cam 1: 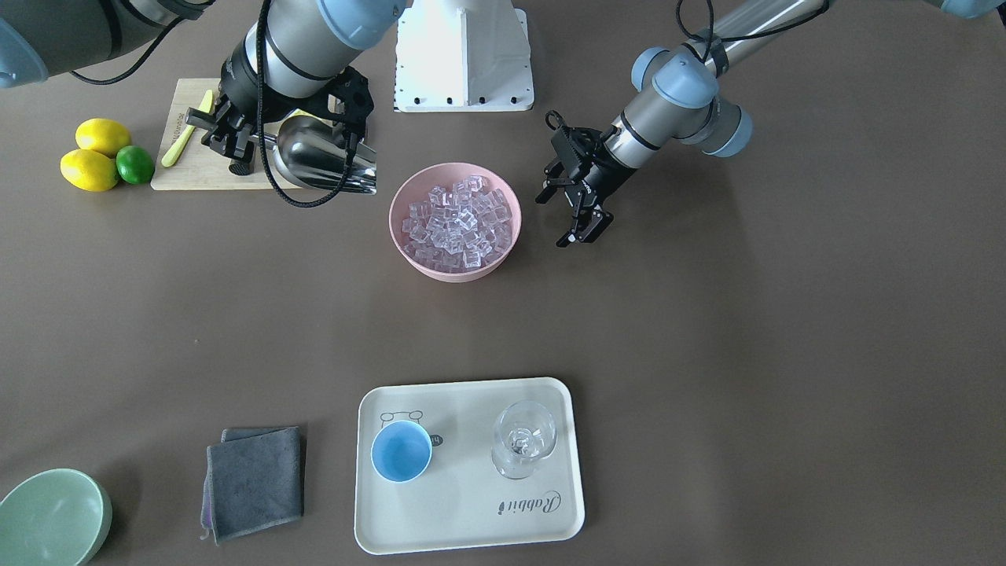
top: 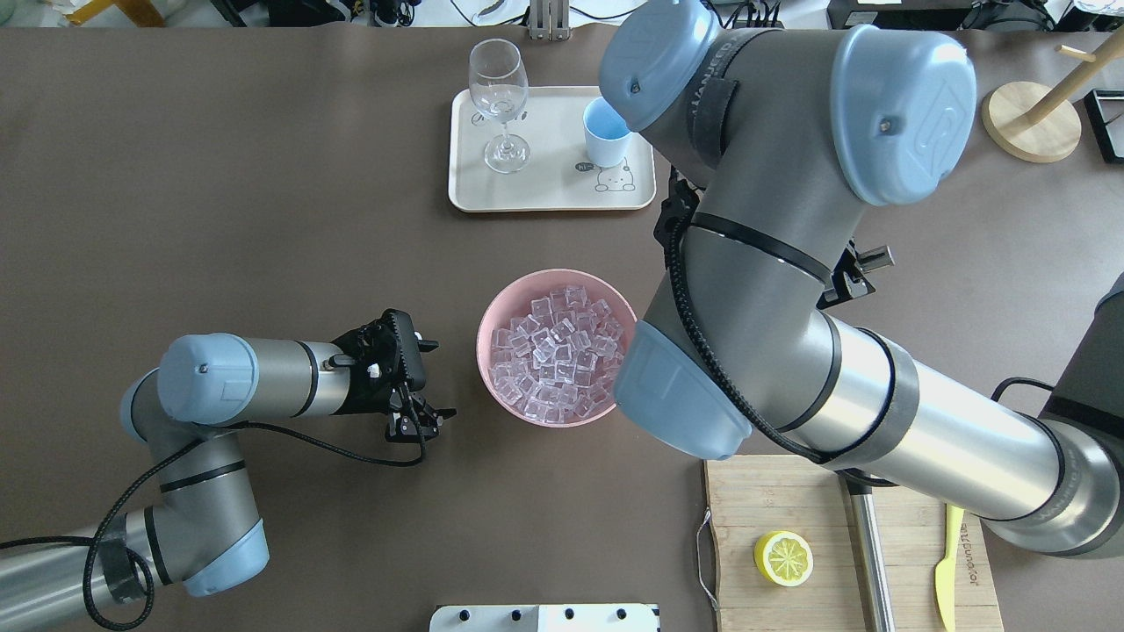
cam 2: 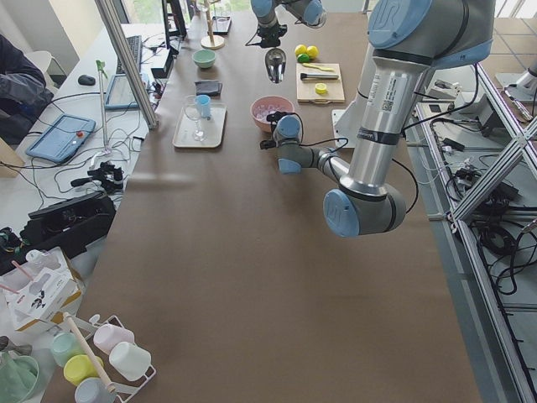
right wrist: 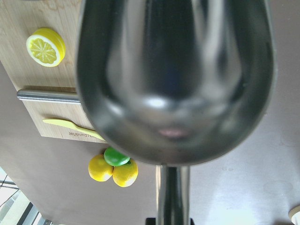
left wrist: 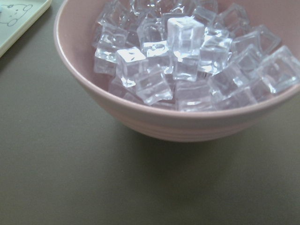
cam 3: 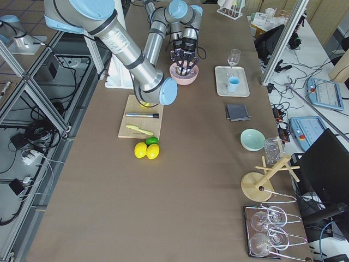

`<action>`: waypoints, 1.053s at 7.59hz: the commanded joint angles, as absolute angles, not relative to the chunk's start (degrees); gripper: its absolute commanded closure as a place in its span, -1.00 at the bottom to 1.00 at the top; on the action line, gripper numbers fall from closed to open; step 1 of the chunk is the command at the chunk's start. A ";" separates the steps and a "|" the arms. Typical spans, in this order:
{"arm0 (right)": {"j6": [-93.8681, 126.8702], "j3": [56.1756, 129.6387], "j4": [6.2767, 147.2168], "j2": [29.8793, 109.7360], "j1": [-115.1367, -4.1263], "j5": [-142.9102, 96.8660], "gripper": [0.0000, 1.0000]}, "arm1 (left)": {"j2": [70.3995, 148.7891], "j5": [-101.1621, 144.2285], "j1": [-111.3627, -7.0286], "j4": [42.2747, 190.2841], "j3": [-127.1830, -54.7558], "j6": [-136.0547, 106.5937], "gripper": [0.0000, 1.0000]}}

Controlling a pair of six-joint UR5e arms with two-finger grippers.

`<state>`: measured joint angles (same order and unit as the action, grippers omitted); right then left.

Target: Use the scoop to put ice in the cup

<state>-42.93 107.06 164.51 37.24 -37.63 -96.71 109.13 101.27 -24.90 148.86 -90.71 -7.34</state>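
The ice (cam 1: 457,218) fills a pink bowl (cam 1: 401,236) at the table's middle; it also shows close up in the left wrist view (left wrist: 187,56). The light-blue cup (cam 1: 402,450) stands empty on a cream tray (cam 1: 471,519), and shows in the overhead view (top: 604,133). My right gripper (cam 1: 238,146) is shut on the rod handle of the steel scoop (cam 1: 318,159). It holds the scoop in the air over the cutting board, beside the bowl. The scoop's trough (right wrist: 173,79) is empty. My left gripper (cam 1: 569,215) is open and empty, low beside the bowl's other side.
A wooden cutting board (top: 773,500) holds a lemon half (top: 783,557), a steel cylinder (top: 869,544) and a yellow knife (top: 947,566). Two lemons (cam 1: 90,169) and a lime (cam 1: 135,165) lie beside it. A stemmed glass (cam 1: 524,440), a grey cloth (cam 1: 254,481) and a green bowl (cam 1: 51,519) sit at the far side.
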 commanded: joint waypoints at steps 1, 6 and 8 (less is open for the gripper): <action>-40.89 100.48 164.18 33.76 -37.01 -95.63 1.00 | 111.26 99.93 -24.08 148.89 -90.97 -7.47 -0.96; -39.90 94.85 160.86 32.34 -34.10 -92.29 1.00 | 112.58 100.55 -23.47 148.71 -90.18 -10.36 -0.96; -39.81 91.08 158.31 31.21 -34.01 -92.11 1.00 | 112.94 100.55 -23.47 148.62 -90.18 -10.98 -0.96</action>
